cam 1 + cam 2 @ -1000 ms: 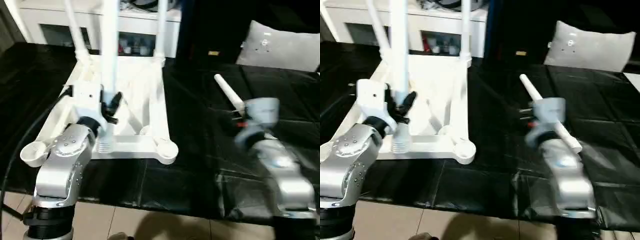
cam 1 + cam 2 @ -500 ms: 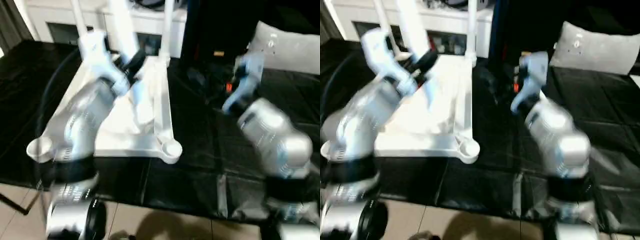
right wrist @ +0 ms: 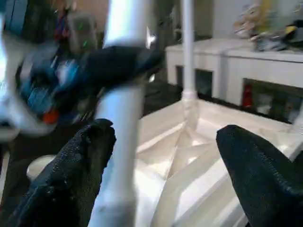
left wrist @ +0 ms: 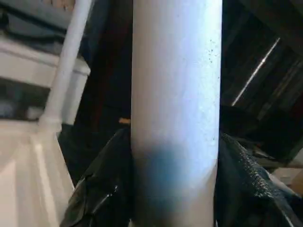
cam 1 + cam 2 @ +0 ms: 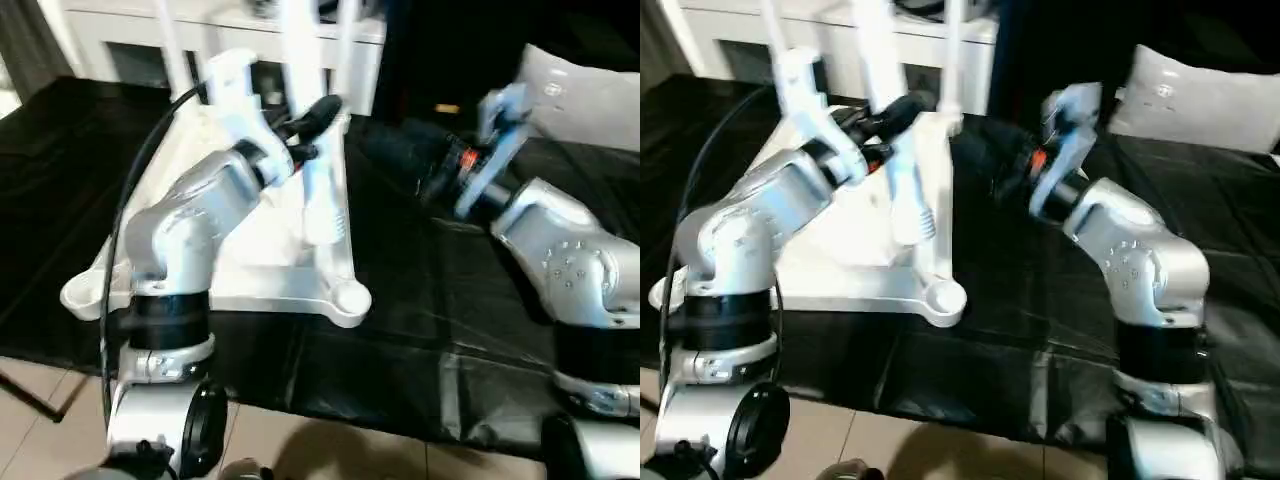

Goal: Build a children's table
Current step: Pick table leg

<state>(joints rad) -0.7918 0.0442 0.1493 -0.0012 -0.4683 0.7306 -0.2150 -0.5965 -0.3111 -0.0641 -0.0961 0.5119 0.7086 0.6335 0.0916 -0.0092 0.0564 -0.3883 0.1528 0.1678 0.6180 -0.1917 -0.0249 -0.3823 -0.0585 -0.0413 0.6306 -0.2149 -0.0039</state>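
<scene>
The top point(image 5: 270, 260) looks like smooth white plastic with a soft sheen, ribbed on its upturned side. The leg point(image 4: 175, 104) is smooth, matt white, finely speckled up close. A black sheet point(image 5: 420, 330) covers the tabletop, glossy and creased. The forearms point(image 5: 200, 215) are brushed silver metal. The fingers point(image 3: 255, 165) are black with a grainy, rubbery texture.

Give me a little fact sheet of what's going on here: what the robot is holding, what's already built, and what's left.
Work surface: black-covered table
Table top: white, lying underside up
Legs already standing: two, in the far corner sockets
Near corner sockets: both empty
Left end effector: closed on a white leg, held upright above the top, threaded end down
Right end effector: open, holding nothing, close to the held leg
Left to do: seat this leg, then the fourth leg
</scene>
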